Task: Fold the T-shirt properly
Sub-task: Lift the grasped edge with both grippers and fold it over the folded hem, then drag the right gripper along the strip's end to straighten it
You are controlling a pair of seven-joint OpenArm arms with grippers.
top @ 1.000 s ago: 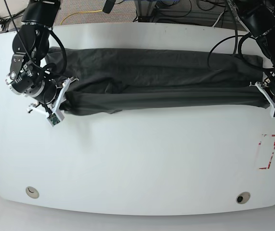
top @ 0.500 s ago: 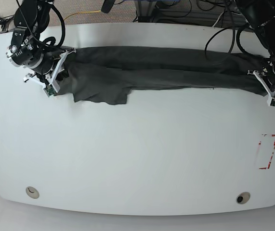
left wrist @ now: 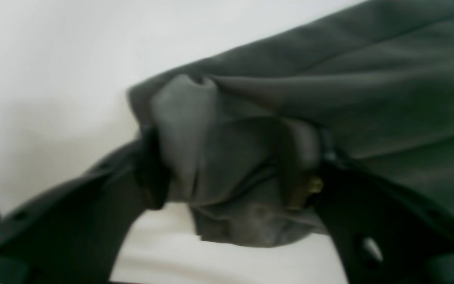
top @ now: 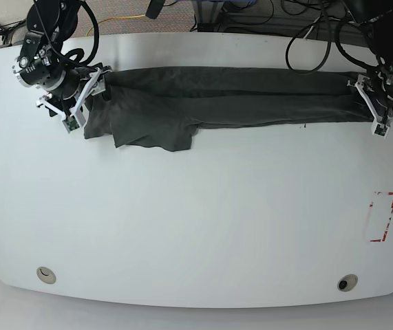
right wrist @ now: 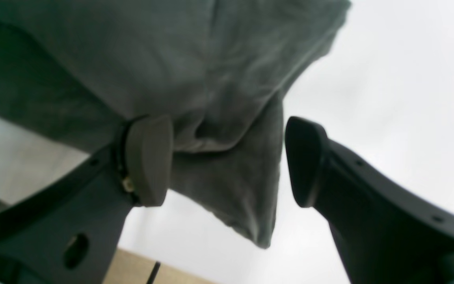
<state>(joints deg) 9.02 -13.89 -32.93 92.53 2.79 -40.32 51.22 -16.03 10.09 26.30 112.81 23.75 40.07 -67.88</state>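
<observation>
Near edge: the broad white rounded tabletop (top: 196, 227) lay bare apart from a small red-marked rectangle (top: 382, 217) toward one side and two round holes (top: 45, 275) close to the front rim. Farther back, the plain dark charcoal-grey cloth T-shirt (top: 230, 96) lay folded into a long narrow band spanning most of the tabletop's width, one loose flap (top: 156, 135) sagging toward the viewer near the right arm's end. At that end the right pincer (right wrist: 227, 161) stood released — its pale pad (right wrist: 148, 157) touched the cloth while the dark opposite finger (right wrist: 306, 161) stood apart from a hanging corner of fabric (right wrist: 242, 189). At the other end the left pincer (left wrist: 231, 173) had bunched fabric (left wrist: 195, 146) lying between its spread fingers; the blurred wrist view did not show whether the cloth was pinched or merely resting there. Beyond the far rim — cables (top: 306, 20) and carpeted floor (top: 120, 14).
</observation>
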